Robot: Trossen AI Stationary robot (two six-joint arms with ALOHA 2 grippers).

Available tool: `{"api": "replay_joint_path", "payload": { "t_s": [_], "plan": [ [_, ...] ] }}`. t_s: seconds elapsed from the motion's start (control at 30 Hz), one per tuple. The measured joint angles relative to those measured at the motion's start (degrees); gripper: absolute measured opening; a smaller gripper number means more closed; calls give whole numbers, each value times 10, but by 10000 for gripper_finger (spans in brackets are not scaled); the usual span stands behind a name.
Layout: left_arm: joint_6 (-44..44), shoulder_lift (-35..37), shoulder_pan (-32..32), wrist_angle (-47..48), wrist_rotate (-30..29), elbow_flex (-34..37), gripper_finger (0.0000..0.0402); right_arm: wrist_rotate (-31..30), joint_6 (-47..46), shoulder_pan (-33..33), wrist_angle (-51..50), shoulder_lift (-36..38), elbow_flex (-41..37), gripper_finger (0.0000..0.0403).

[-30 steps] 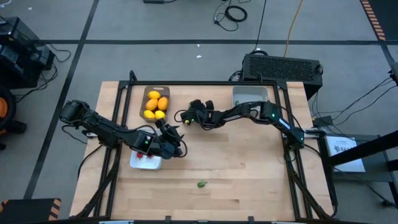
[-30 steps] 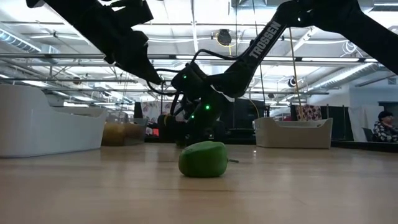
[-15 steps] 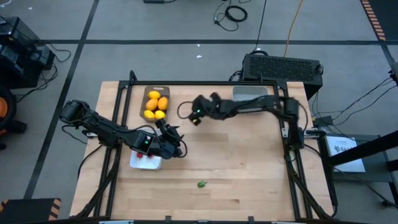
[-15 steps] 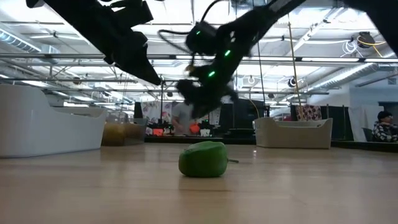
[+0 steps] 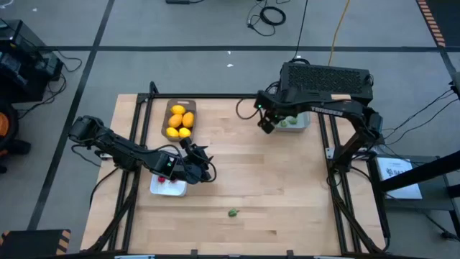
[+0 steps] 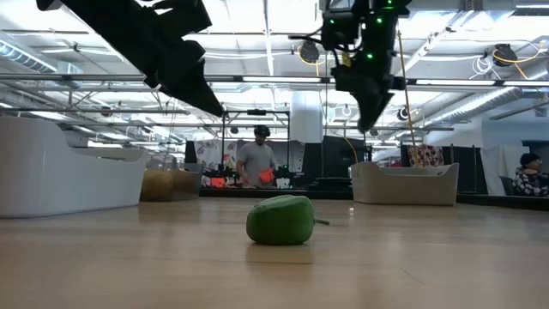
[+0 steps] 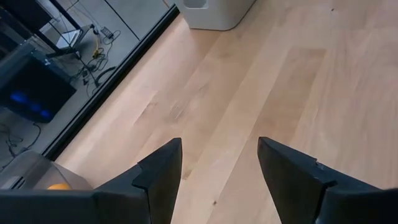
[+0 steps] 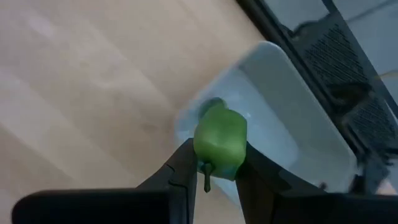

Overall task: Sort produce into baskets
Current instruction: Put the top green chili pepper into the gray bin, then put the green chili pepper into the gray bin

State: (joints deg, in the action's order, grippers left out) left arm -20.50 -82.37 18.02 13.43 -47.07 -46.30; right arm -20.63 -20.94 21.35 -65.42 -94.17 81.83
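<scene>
Produce in the right gripper: a green piece (image 8: 220,142) is pinched between the two dark fingers (image 8: 186,163), its short stem hanging down past them.
Right gripper (image 5: 267,124): clenched on that green piece, held in the air at the near edge of the pale grey bin (image 5: 303,123), at the far right of the table; in the low view it hangs high above the wood (image 6: 369,107).
Pale grey bin: squarish, just in front of the black vented box (image 5: 327,76); something green seems to lie in it already, though the arm partly hides it.
Left gripper (image 5: 203,162): fingers (image 7: 163,169) spread apart with nothing between them, above bare wood near the middle left of the table (image 5: 287,187).
White tray (image 5: 168,187): beside the left arm, with red berries (image 5: 166,180) in it.
Grey-brown tray (image 5: 169,118): at the far left, holding the lemons (image 5: 180,120).
Loose green piece (image 5: 233,212): alone on the wood toward the near edge, well apart from both grippers; it sits close to the low camera (image 6: 280,220).
Room behind: a person (image 6: 255,162) stands far off, another sits at the right edge (image 6: 532,176).
</scene>
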Motion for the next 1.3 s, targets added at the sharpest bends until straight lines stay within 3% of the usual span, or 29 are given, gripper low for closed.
{"api": "replay_joint_path", "payload": {
  "t_s": [0.47,0.73,1.0,1.13,1.3],
  "plan": [
    [3,0,0,-11,6,0,219,6,42,90,-25,0,0,82],
    [4,0,0,-9,6,0,219,-1,36,113,-35,0,0,161],
    [4,0,0,-9,6,0,219,2,29,111,-49,0,0,218],
    [4,0,0,-9,6,0,219,36,15,94,-57,0,0,221],
    [4,0,0,-9,6,0,219,45,16,25,-56,1,0,217]
  ]
}}
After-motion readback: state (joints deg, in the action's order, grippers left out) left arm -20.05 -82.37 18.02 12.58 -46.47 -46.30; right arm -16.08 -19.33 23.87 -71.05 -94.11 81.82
